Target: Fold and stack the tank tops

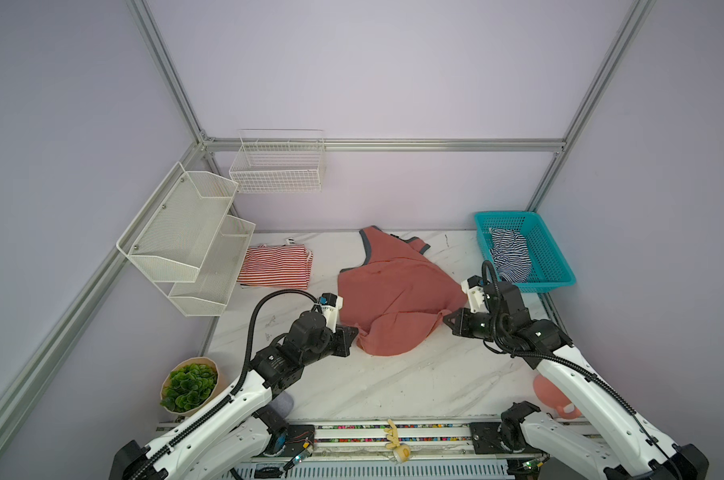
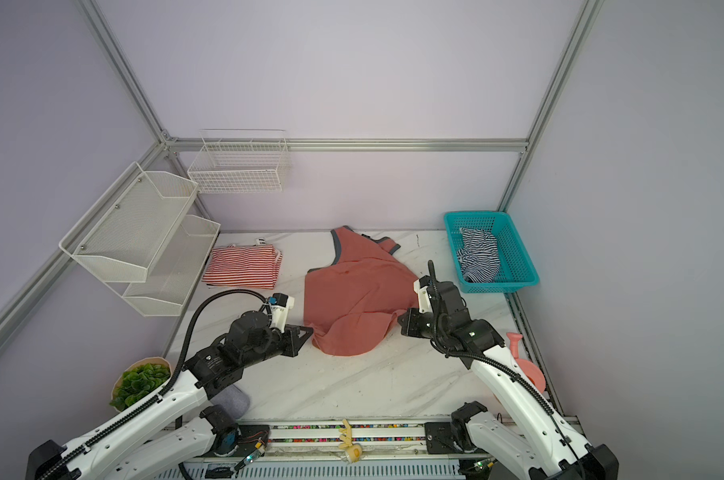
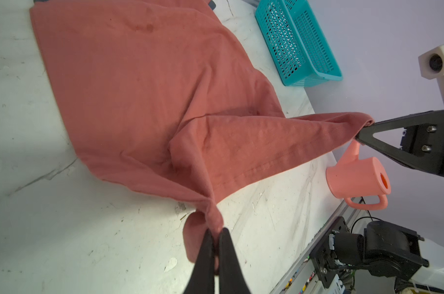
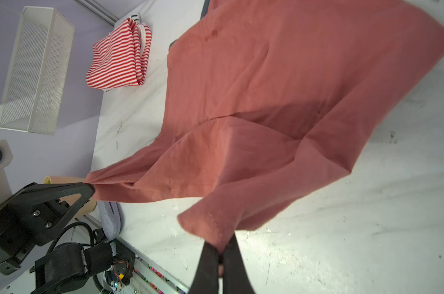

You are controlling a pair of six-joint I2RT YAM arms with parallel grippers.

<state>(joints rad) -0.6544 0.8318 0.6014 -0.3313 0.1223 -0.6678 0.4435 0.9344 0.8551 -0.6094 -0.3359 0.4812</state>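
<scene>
The salmon-red tank top [image 1: 393,286] [image 2: 354,291] lies mid-table, its dark grey trimmed neck toward the back wall. My left gripper [image 1: 357,331] [image 3: 217,235] is shut on its near left hem corner. My right gripper [image 1: 445,318] [image 4: 222,248] is shut on the near right hem corner. Both corners are lifted off the table, and the hem [image 3: 241,175] sags between them. The red-and-white striped tank top [image 1: 275,266] [image 4: 119,58] lies folded at the back left. The navy-and-white striped tank top [image 1: 509,253] sits crumpled in the teal basket [image 1: 559,274].
White mesh shelves [image 1: 185,237] and a wire basket [image 1: 277,166] hang at the back left. A potted plant [image 1: 190,384] stands at the front left beside a grey pad [image 4: 111,216]. A pink watering can [image 3: 355,178] sits by the right edge.
</scene>
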